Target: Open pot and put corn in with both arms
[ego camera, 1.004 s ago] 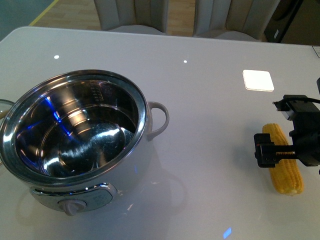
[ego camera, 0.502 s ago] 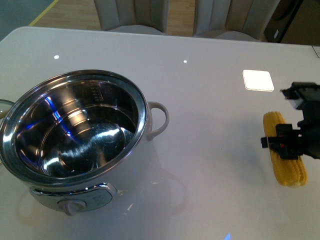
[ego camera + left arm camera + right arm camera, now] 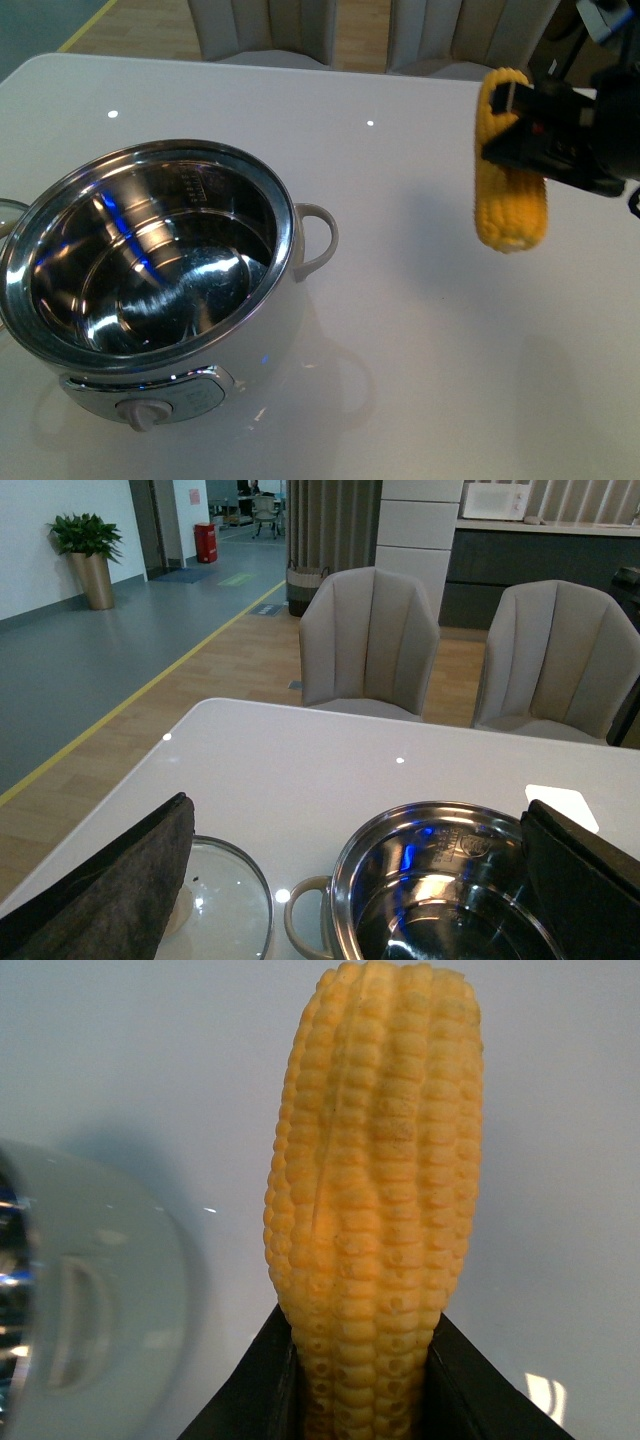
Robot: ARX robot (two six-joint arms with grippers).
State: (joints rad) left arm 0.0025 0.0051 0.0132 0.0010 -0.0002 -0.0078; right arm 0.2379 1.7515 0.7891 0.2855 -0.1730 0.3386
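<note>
- Right of the pot (image 3: 285, 215), well apart, the corn (image 3: 510, 190) hangs clamped in the right gripper (image 3: 522, 128).
- Cob is likely light, stiff and ridged; the grip sits near one end.
- Left gripper (image 3: 357, 805): spread wide, empty.

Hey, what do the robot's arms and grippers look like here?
The right gripper is blocky and matt black, with a small pale part on the arm behind it. The left gripper shows only two broad, dark grey fingers with a rough matt surface.
</note>
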